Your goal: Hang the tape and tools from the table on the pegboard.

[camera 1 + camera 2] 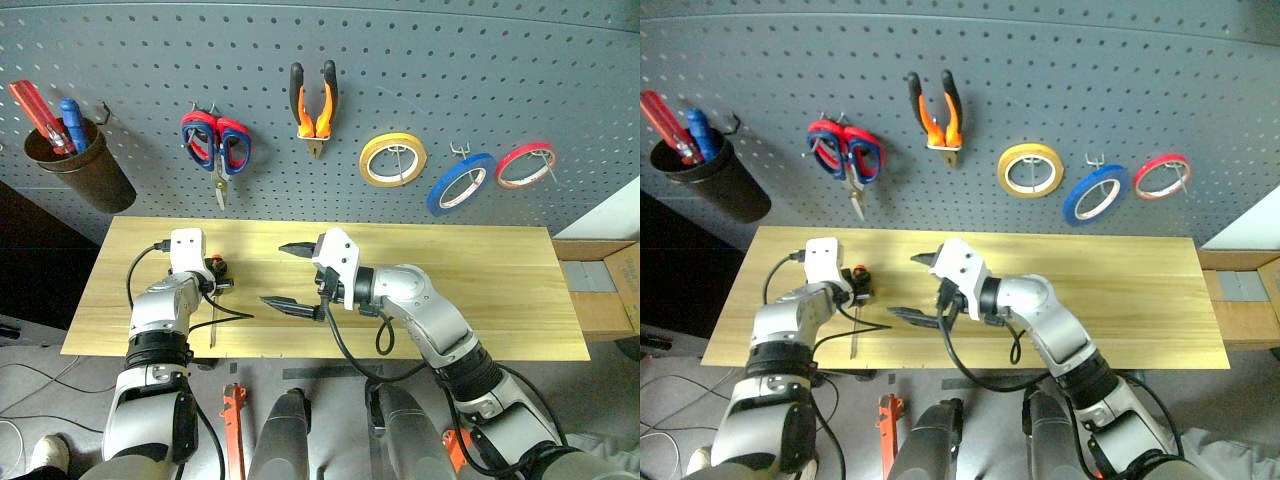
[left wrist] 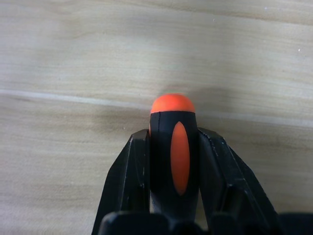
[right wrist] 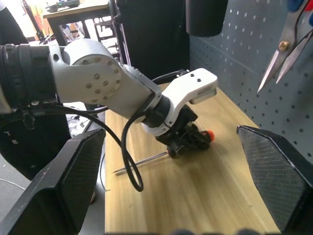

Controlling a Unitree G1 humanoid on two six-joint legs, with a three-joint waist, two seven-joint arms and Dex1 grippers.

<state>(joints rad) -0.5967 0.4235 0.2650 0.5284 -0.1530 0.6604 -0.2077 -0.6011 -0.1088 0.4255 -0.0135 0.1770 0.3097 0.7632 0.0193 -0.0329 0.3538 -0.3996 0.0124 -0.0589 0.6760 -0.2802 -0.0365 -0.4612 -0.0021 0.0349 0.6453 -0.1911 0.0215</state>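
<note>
**Screwdriver gripped, hook to come**

Dark pegboard (image 1: 420, 90) behind, pale desk (image 1: 480, 290) below. Left pincer (image 2: 172, 161) is clamped on the screwdriver (image 2: 173, 147) at the desk's left; right pincer (image 1: 290, 275) hangs wide apart. Next, I reckon: lift it to a free hook.

Left tool clamped low over the tabletop, right tool spread wide at centre.

The left arm reaches forward and down on the robot's left, its white wrist angled toward the tabletop (image 1: 500, 270); the left tool (image 1: 217, 273) has both black fingers (image 2: 128, 181) pressed against the sides of the screwdriver (image 2: 173, 147) handle, gripping it just above the wood. The right arm bends across the body, forearm raised, wrist turned so that the right tool (image 1: 288, 275) points level toward the robot's left, its two black fingers standing far apart with nothing between them.
</note>
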